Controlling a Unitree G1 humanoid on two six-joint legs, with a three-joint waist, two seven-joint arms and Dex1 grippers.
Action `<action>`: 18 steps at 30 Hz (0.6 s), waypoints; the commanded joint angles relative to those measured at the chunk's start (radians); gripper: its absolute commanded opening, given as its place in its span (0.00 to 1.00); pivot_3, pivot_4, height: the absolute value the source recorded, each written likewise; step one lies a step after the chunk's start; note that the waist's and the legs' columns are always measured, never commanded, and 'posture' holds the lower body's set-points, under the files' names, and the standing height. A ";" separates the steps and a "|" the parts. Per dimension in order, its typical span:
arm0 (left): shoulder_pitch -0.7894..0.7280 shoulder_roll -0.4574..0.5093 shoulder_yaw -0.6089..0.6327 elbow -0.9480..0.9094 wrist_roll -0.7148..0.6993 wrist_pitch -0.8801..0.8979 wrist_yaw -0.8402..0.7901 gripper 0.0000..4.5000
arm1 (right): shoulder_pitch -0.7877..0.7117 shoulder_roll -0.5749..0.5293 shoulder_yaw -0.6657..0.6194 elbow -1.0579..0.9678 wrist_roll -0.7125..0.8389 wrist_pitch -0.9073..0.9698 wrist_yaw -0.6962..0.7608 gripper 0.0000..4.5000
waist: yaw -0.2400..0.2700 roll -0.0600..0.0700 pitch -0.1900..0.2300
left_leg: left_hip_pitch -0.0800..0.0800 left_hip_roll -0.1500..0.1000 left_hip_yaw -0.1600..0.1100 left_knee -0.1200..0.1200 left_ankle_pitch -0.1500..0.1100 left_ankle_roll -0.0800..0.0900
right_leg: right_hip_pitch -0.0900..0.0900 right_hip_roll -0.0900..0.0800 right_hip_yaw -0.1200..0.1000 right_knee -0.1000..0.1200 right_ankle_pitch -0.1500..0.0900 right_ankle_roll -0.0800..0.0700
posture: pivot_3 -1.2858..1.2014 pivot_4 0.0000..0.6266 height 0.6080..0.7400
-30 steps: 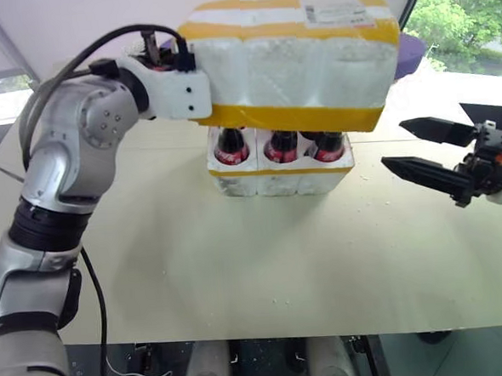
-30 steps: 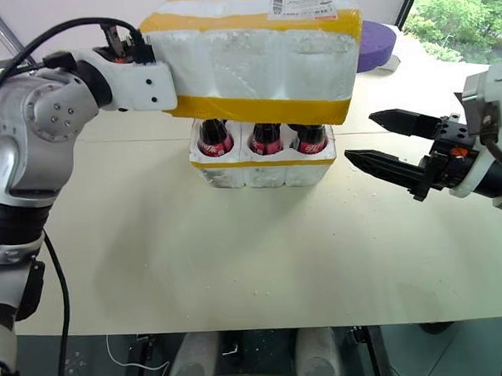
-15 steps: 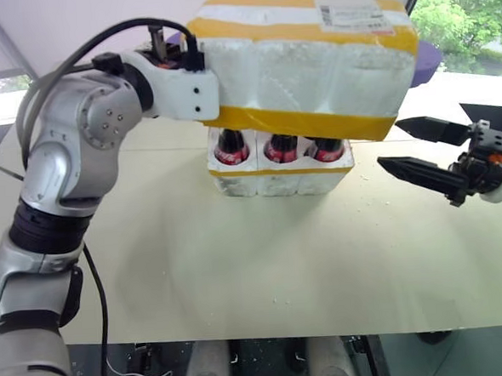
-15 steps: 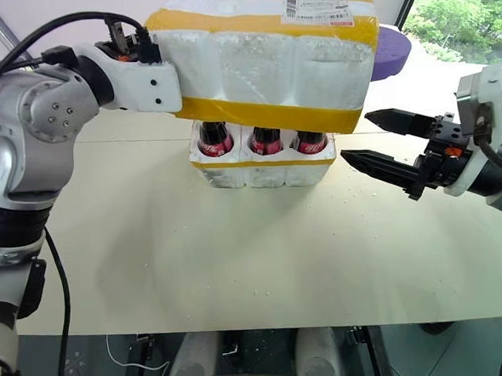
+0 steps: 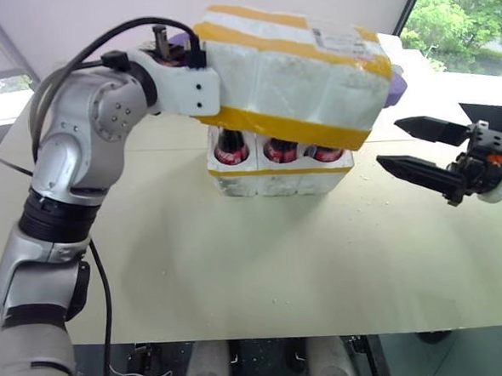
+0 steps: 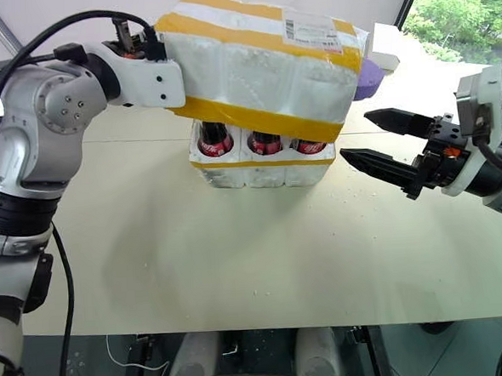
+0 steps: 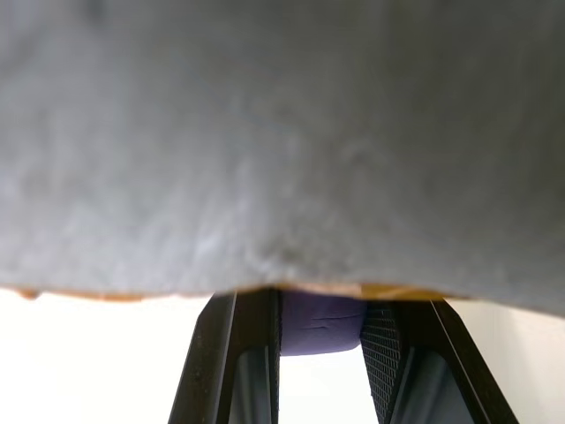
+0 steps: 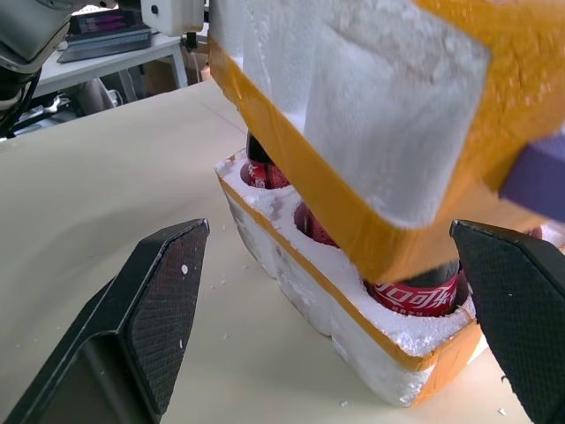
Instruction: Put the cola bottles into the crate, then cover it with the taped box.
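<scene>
The left gripper [image 5: 195,79], clenched on the taped box [image 5: 299,74], holds it tilted directly above the crate [image 5: 278,178] (right gripper [image 5: 422,149] released, idle beside).

Silver-grey arm [image 5: 79,156], black cable [image 5: 81,53], white wrist, black-fingered pincer [image 6: 384,141].

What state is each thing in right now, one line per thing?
Taped box: held up over the crate, tilted, its right end lower, not seated.
Crate: on the table, uncovered.
Cola bottles: upright in the crate's wells.
Left end effector: shut on the taped box.
Right end effector: open, empty.
</scene>
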 commanded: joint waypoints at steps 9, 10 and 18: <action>0.057 0.029 0.046 -0.108 -0.024 0.036 -0.072 0.99 | -0.018 -0.006 -0.021 0.001 0.016 -0.015 -0.003 1.00 | 0.000 0.000 0.000 | 0.000 0.000 0.000 0.000 0.000 0.000 | 0.000 0.000 0.000 0.000 0.000 0.000 | 0.52 0.24 1.00; 0.065 0.034 0.053 -0.116 -0.034 0.044 -0.084 0.99 | -0.019 -0.007 -0.019 0.003 0.015 -0.015 -0.003 1.00 | 0.000 0.000 0.000 | 0.000 0.000 0.000 0.000 0.000 0.000 | 0.000 0.000 0.000 0.000 0.000 0.000 | 0.52 0.24 1.00; 0.208 0.137 0.155 -0.250 -0.212 0.171 -0.289 0.99 | -0.037 -0.032 -0.011 0.039 -0.008 -0.017 0.027 1.00 | -0.002 0.000 0.000 | 0.000 0.000 -0.001 0.000 0.000 0.000 | 0.000 0.000 0.000 0.000 0.000 0.000 | 0.52 0.24 1.00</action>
